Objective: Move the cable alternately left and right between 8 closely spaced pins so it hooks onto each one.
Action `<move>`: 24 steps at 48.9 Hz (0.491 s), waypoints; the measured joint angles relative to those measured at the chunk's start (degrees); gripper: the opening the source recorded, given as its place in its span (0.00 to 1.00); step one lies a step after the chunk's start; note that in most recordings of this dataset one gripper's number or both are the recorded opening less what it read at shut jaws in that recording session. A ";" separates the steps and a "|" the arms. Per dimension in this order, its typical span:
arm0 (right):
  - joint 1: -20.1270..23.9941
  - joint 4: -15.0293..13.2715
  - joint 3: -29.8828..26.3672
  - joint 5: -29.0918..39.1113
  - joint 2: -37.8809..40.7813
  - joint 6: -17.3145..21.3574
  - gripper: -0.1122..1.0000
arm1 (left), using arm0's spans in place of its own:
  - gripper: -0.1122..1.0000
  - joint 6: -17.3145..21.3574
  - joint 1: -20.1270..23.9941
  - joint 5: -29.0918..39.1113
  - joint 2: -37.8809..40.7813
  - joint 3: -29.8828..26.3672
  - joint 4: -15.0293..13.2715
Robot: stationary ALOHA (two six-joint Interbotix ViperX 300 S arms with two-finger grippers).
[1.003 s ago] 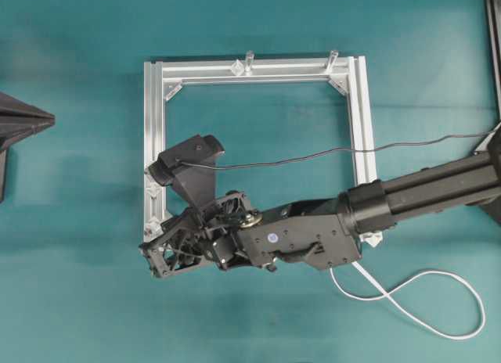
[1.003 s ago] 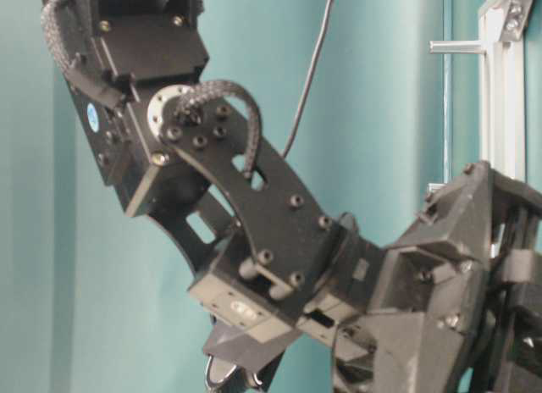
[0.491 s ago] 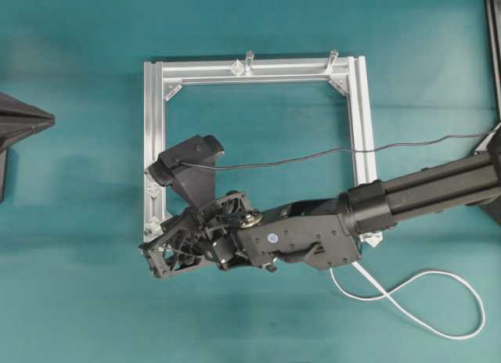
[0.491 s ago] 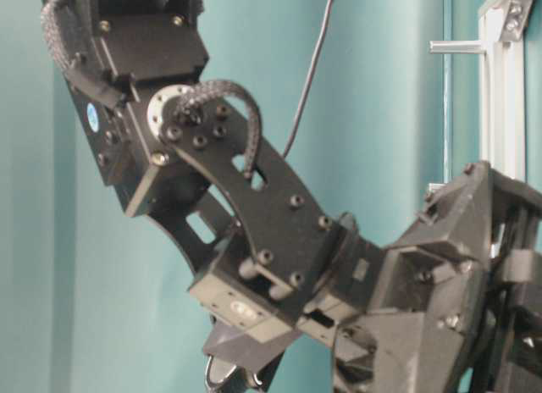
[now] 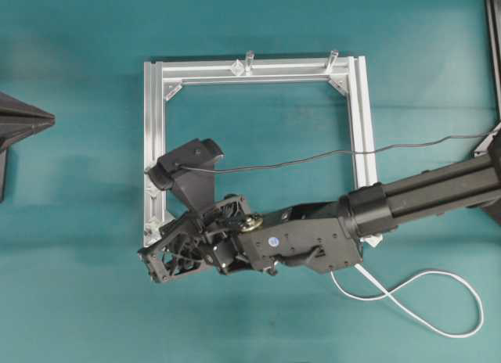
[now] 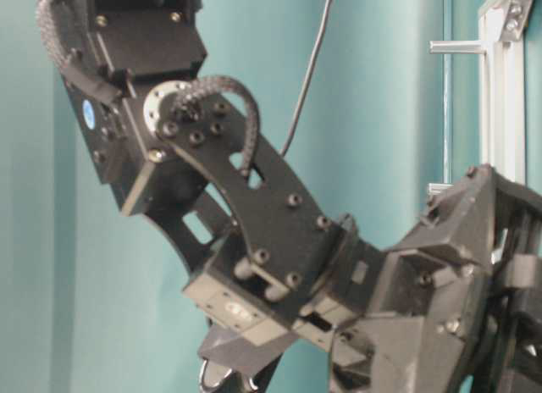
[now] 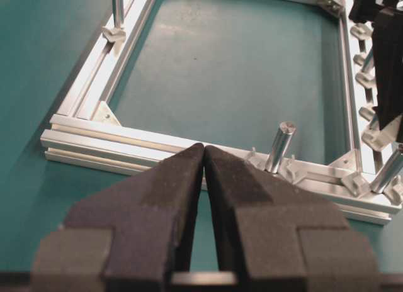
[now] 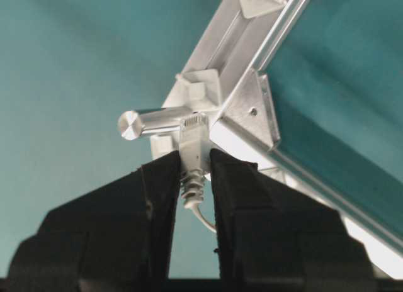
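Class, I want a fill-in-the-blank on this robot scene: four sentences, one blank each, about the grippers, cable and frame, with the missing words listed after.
1. The right gripper is shut on the cable's ____.
2. The left gripper holds ____.
3. In the overhead view, the loose cable loops on the table outside the frame's lower ____ corner.
4. The table cover is ____ in colour.

Missing words: plug; nothing; right; teal
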 measured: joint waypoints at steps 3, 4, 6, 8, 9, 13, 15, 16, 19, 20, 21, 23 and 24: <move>0.26 0.00 -0.09 0.00 0.00 -0.09 0.26 | 0.22 0.00 0.09 0.00 0.09 0.00 0.00; 0.35 0.00 -0.18 -0.09 0.00 0.00 0.26 | 0.22 0.00 0.09 0.00 0.00 0.00 0.00; 0.62 0.18 -0.18 0.00 0.00 -0.09 0.26 | 0.22 0.00 0.09 0.00 0.00 0.00 -0.09; 0.88 0.35 -0.26 0.00 0.00 0.00 0.26 | 0.22 0.00 0.00 0.00 0.00 0.00 0.00; 0.97 0.44 -0.26 0.00 0.00 0.00 0.26 | 0.22 0.00 0.00 0.00 0.00 0.00 -0.09; 1.49 0.88 -0.26 -0.09 0.00 0.00 0.26 | 0.22 0.00 0.00 0.00 0.00 0.00 0.00; 1.76 1.05 -0.26 0.00 0.00 0.00 0.26 | 0.22 0.00 0.00 0.00 0.00 0.00 0.00; 1.85 1.14 -0.26 0.00 0.00 0.00 0.26 | 0.22 0.09 0.00 0.00 0.00 0.00 0.00; 2.11 1.32 -0.26 0.00 0.00 0.00 0.26 | 0.22 0.00 0.00 0.00 0.00 0.00 -0.09; 2.20 1.32 -0.26 0.00 0.00 0.00 0.26 | 0.22 0.00 0.09 0.00 0.00 0.09 0.00; 2.29 1.41 -0.26 0.00 0.00 0.00 0.26 | 0.22 0.00 0.09 0.00 0.00 0.09 -0.09; 2.46 1.41 -0.26 0.00 0.00 0.00 0.26 | 0.22 0.00 0.00 0.00 0.00 0.00 0.00; 2.46 1.41 -0.26 0.00 0.00 0.00 0.26 | 0.22 0.09 0.09 0.00 0.00 0.00 0.00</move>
